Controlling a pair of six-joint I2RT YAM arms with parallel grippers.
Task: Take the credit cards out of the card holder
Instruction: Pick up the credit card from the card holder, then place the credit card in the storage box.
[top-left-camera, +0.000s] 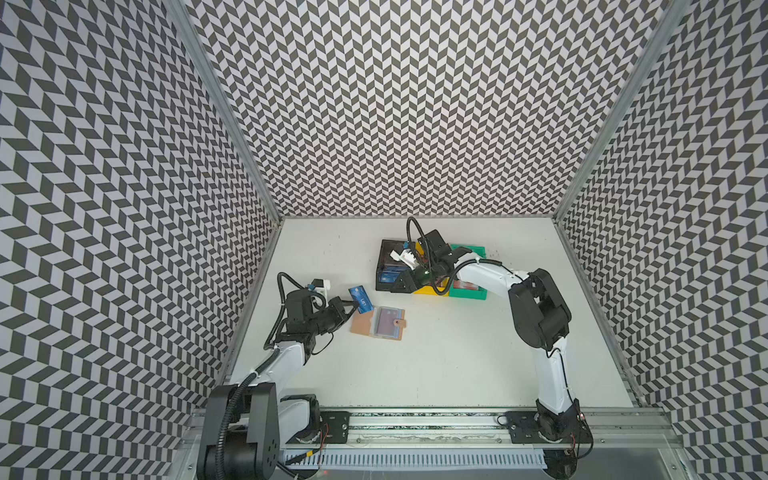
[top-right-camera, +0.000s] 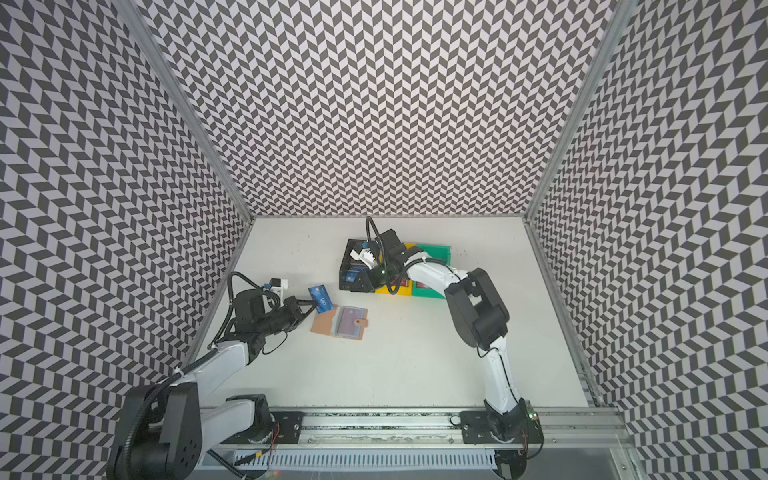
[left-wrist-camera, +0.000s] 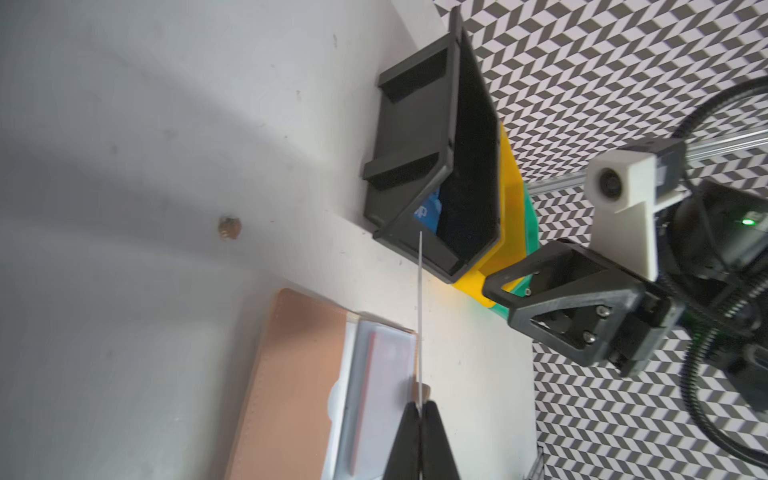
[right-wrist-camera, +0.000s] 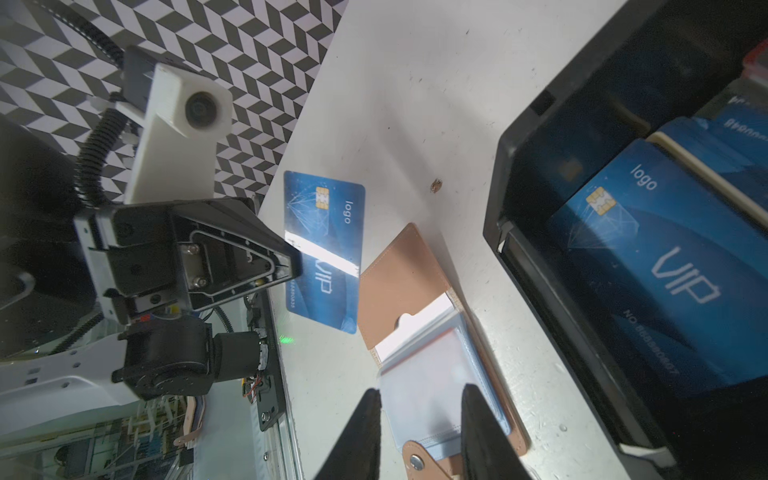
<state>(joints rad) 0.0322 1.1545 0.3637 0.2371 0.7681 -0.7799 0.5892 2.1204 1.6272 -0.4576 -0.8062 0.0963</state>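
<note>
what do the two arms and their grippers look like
The left arm and right arm have white links with bulky black joints and black bases. A ribbed black cable loops at each wrist beside a white camera mount. The left gripper and right gripper are black, with triangular fingers tapering to points.

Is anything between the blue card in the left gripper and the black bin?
Nothing visible: only bare table lies between card and bin. The open right gripper hangs by the bin's front and might crowd it.
</note>
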